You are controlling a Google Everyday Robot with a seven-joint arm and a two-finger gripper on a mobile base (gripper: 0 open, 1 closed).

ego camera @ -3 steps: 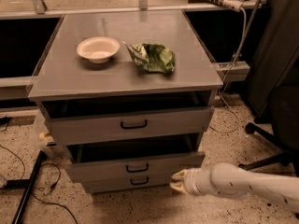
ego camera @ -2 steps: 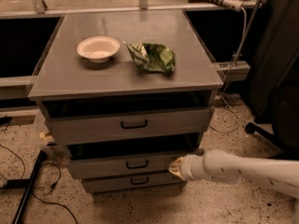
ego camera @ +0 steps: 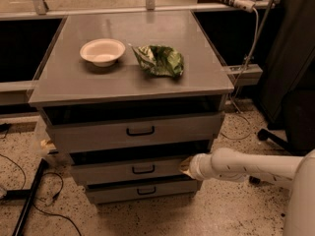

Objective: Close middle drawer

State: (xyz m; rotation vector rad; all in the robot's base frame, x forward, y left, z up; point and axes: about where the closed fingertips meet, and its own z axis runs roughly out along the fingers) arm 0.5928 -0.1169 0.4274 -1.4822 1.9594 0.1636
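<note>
The middle drawer (ego camera: 123,170) is a wide grey drawer with a low flat front and a small black bar handle (ego camera: 143,169). It stands slightly out of the grey cabinet, with a dark gap above its front. My gripper (ego camera: 186,165) is at the end of the white arm that comes in from the lower right. It rests against the right end of the middle drawer's front.
The top drawer (ego camera: 135,131) has a larger black handle; the lowest drawer (ego camera: 142,191) sits below. A white bowl (ego camera: 102,51) and a green chip bag (ego camera: 160,60) lie on the cabinet top (ego camera: 64,82). Cables and a black stand lie on the floor left; a chair base at right.
The arm has moved left and up to the right end of the middle drawer's front. The drawer has gone further into the cabinet.
</note>
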